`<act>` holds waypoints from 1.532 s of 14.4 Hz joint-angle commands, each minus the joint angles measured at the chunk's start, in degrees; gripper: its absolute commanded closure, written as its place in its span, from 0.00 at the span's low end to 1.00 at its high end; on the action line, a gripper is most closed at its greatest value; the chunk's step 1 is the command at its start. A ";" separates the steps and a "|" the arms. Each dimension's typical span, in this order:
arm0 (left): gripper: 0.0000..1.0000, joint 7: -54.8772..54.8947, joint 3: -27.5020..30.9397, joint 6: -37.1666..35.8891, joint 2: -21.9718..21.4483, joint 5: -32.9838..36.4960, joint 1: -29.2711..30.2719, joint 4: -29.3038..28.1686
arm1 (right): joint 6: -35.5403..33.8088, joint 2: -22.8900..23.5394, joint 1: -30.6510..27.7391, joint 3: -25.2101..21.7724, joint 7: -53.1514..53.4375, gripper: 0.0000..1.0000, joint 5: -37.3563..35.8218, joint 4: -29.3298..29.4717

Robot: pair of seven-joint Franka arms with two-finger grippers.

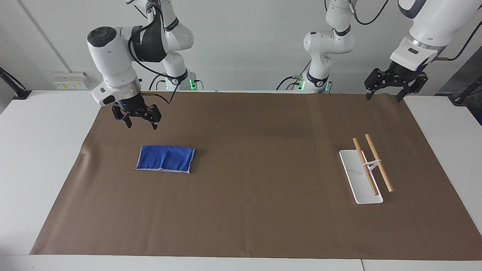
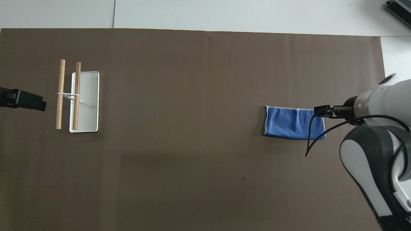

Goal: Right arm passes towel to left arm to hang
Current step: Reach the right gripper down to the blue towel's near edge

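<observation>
The bright-blue towel (image 1: 165, 159) lies flat and folded on the brown mat, toward the right arm's end of the table; it also shows in the overhead view (image 2: 290, 123). My right gripper (image 1: 141, 126) is open and empty, in the air over the mat beside the towel. In the overhead view the right gripper (image 2: 321, 111) covers the towel's end. My left gripper (image 1: 383, 98) is open and empty and waits over the mat's edge at the left arm's end; it also shows in the overhead view (image 2: 22, 99). The rack (image 1: 359, 184) has a white base and two wooden rods (image 1: 378, 162).
The brown mat (image 1: 263, 218) covers most of the white table (image 1: 34, 158). The rack's base (image 2: 88, 106) and rods (image 2: 60, 93) stand toward the left arm's end. A grey device (image 2: 399, 8) sits at the table's corner farthest from the robots.
</observation>
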 commanded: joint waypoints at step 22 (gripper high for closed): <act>0.00 0.64 -0.05 0.16 -1.77 -0.25 0.34 -1.98 | 35.18 11.23 1.13 0.35 -0.20 0.51 -0.43 -19.30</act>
